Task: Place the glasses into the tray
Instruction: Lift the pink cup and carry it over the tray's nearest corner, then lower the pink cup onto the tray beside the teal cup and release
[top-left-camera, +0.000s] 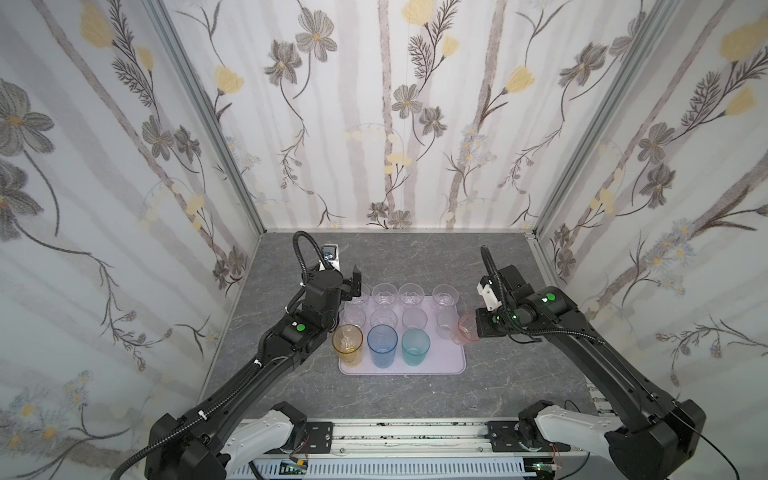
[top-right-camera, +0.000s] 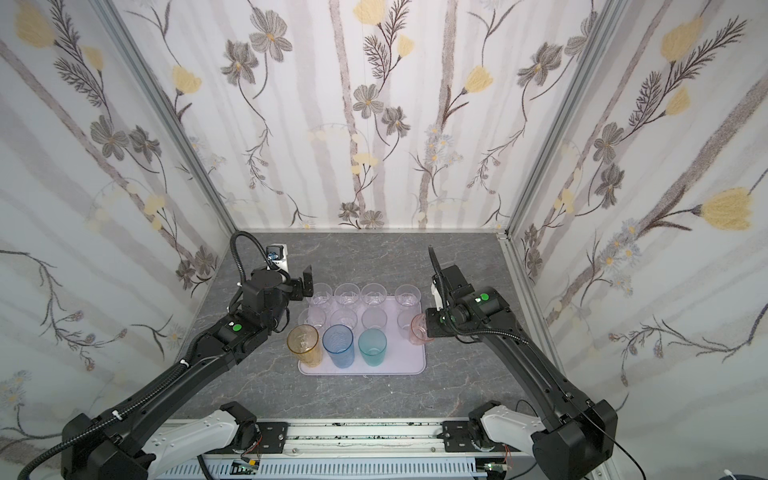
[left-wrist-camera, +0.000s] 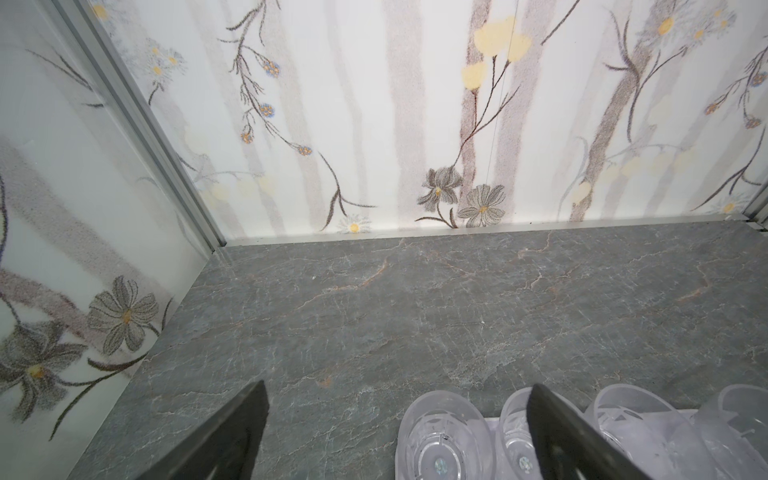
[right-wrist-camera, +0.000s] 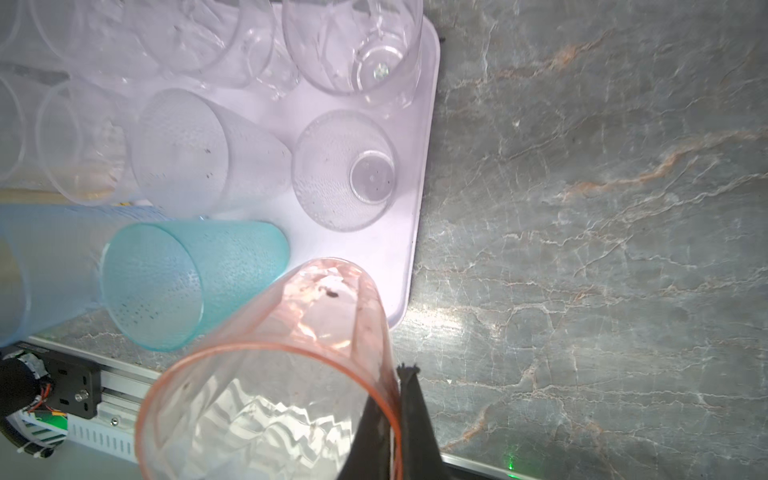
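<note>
Fingers of the right pincer (right-wrist-camera: 403, 374) are clamped on the wall of the pink glass (right-wrist-camera: 270, 386) just below its rim, one finger inside the glass and one outside. In both top views the pink glass (top-left-camera: 466, 330) leans in this grip at the right edge of the tray (top-left-camera: 440, 365), with the pincer's black body just to its right. The right wrist view shows the glass's base over the tray's near right corner; whether it touches the tray I cannot tell.

Beside the pink glass on the tray stands a frosted short glass (right-wrist-camera: 345, 170), then the teal glass (top-left-camera: 415, 345). The blue glass (top-left-camera: 382, 345) and the amber glass (top-left-camera: 348, 343) stand further left along the near row, the amber one at the tray's near left corner. Behind them the clear glasses (top-left-camera: 385, 295) stand upright in two rows of four.

The left pincer (left-wrist-camera: 399, 386) is spread wide and holds nothing. It hangs over the far left corner of the tray, where one of its fingers (left-wrist-camera: 561, 432) crosses in front of a clear glass, and the other finger is over the bare grey marbled surface (left-wrist-camera: 374, 311). The tray lies in the middle of this surface, between the two arms.
</note>
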